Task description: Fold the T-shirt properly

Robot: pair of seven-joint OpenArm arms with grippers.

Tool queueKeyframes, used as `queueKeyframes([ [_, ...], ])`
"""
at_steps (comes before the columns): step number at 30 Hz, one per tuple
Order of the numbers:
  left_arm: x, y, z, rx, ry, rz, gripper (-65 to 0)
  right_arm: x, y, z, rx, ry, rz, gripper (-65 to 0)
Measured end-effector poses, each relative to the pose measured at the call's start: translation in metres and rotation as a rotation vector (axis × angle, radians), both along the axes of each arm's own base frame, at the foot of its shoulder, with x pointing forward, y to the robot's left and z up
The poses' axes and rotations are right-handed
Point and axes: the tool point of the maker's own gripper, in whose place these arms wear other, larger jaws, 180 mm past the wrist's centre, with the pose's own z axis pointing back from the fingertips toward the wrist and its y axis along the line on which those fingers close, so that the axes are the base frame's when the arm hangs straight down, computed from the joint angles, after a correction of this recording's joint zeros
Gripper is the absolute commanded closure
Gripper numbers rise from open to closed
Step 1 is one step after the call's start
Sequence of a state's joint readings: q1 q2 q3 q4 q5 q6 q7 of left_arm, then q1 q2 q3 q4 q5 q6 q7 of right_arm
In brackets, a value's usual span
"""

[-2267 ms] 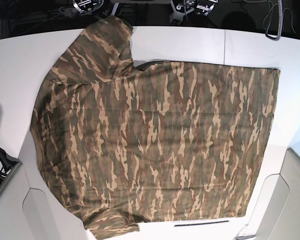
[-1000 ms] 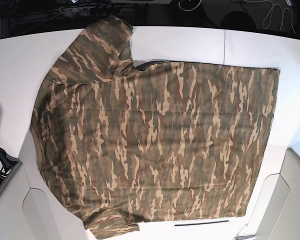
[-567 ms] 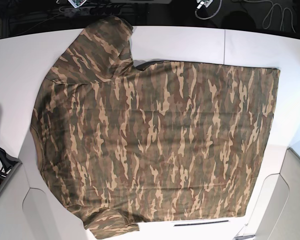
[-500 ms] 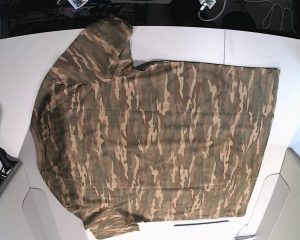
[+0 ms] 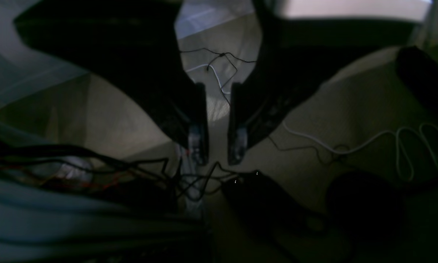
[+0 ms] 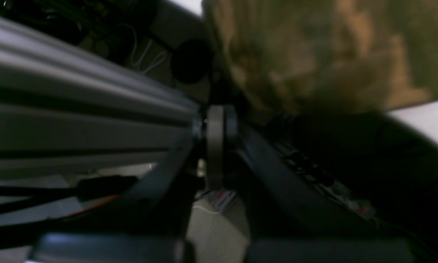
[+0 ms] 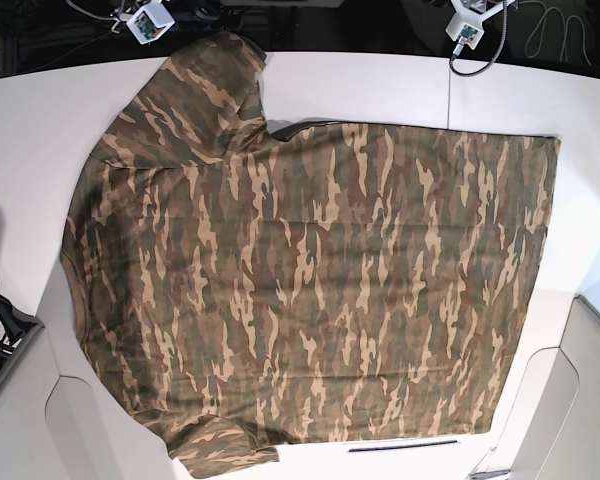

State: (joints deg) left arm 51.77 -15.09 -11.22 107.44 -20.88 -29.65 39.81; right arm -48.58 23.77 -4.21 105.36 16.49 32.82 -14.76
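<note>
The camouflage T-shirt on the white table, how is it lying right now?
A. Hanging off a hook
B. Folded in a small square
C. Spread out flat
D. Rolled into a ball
C, the T-shirt lies spread flat across the white table, with both sleeves out and no fold made yet.

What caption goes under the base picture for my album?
A camouflage T-shirt lies spread flat across the white table, not yet folded, with nothing touching it.
</note>
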Motion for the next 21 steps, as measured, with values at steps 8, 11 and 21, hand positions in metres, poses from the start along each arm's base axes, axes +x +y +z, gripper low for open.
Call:
queueKeyframes([
  [8, 0.017, -0.01, 0.017, -0.033, -0.059, -0.019, -10.3, 0.036, -0.029, 0.019, 0.011, -0.071, -0.137, 0.0],
  [11, 0.021, -0.012, 0.021, -0.034, -0.075, -0.025, -10.4, 0.047, -0.047, 0.022, -0.006, -0.092, -0.188, 0.0],
  [21, 0.029, -0.014, 0.027, -0.035, -0.102, -0.033, -27.1, 0.09, -0.108, 0.038, -0.067, -0.16, -0.377, -19.2],
])
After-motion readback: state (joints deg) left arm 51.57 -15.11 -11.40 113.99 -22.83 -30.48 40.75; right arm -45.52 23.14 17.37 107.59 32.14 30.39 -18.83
